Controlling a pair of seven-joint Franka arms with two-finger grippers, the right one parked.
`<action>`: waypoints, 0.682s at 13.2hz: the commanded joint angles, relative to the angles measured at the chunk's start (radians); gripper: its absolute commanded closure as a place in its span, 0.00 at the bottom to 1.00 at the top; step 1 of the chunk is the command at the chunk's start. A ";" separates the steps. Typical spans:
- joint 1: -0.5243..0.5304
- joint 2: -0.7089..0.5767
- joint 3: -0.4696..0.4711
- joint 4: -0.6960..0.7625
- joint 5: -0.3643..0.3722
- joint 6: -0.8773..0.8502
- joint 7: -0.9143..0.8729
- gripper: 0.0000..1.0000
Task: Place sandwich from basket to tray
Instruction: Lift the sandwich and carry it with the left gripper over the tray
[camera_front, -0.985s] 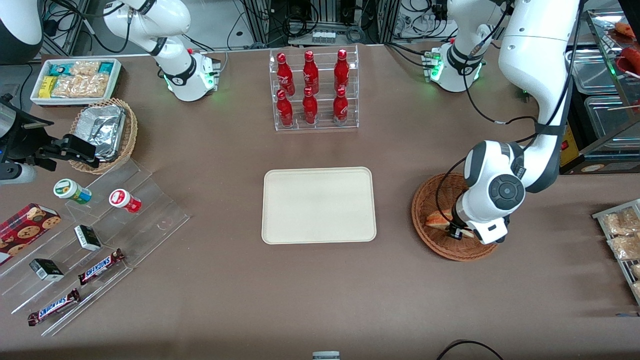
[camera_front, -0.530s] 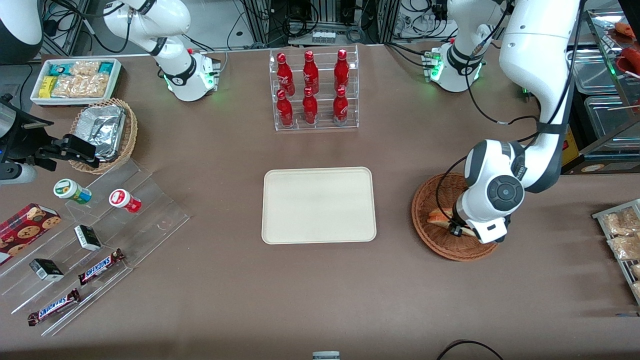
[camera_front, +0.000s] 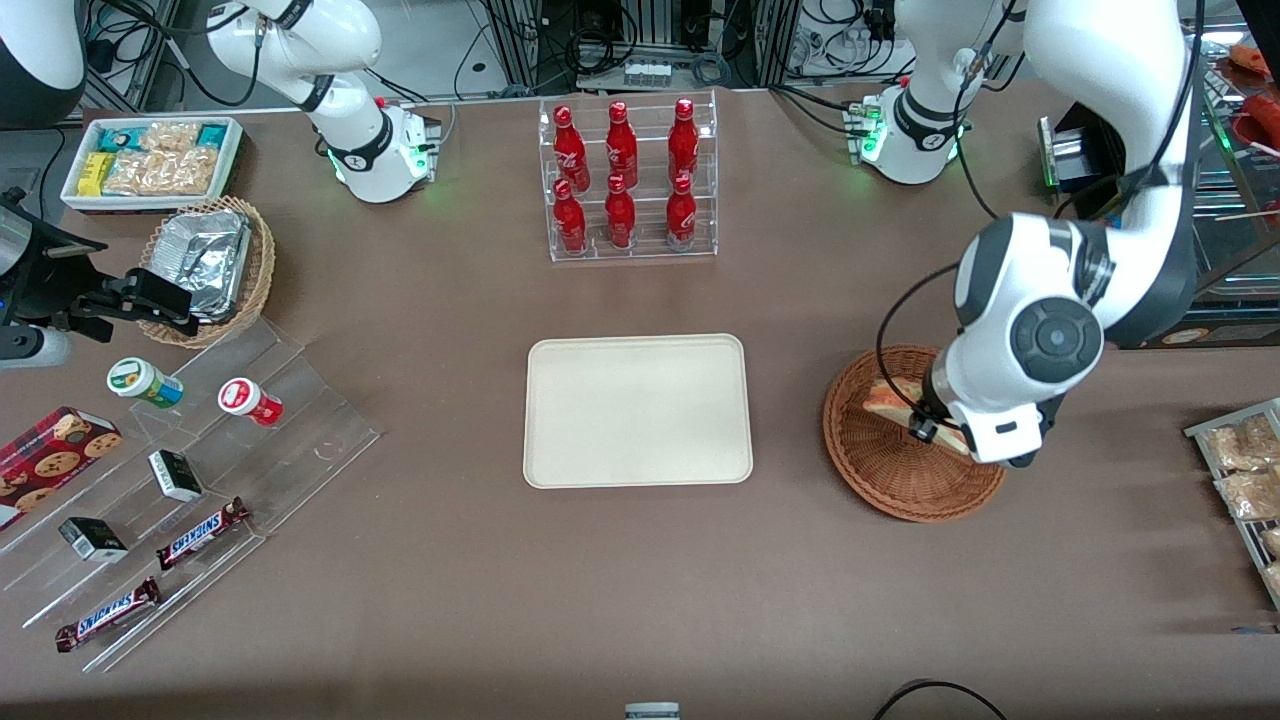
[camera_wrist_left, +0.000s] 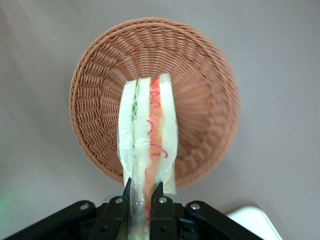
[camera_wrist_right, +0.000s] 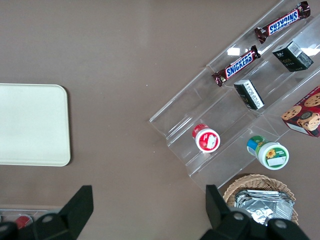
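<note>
Above the round woven basket (camera_wrist_left: 200, 90), gripper (camera_wrist_left: 143, 192) fingers (camera_wrist_left: 159, 197) clamped on the layered, plastic-wrapped sandwich (camera_wrist_left: 148, 132) wedge.

Hand (camera_wrist_left: 142, 192) with sandwich (camera_wrist_left: 148, 135) above basket (camera_wrist_left: 210, 100)

Brown table (camera_front: 640, 580), cabled racks

I'm working in a robotics lab dressed up as a snack shop. Two arm bases (camera_front: 380, 150) are bolted at the tabletop's (camera_front: 640, 580) far edge, in front of a wall of cable-strewn equipment racks (camera_front: 640, 40). Across the brown tabletop lie shop goods: an acrylic rack of red bottles (camera_front: 628, 180), a stepped acrylic display (camera_front: 190, 480) with Snickers bars (camera_front: 200, 533), and a white bin of snack packets (camera_front: 152, 160).
</note>
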 joint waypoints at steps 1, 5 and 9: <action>-0.071 0.017 0.003 0.077 0.009 -0.043 0.042 1.00; -0.193 0.073 0.003 0.100 0.024 -0.023 0.127 1.00; -0.286 0.162 0.003 0.107 0.062 0.066 0.130 1.00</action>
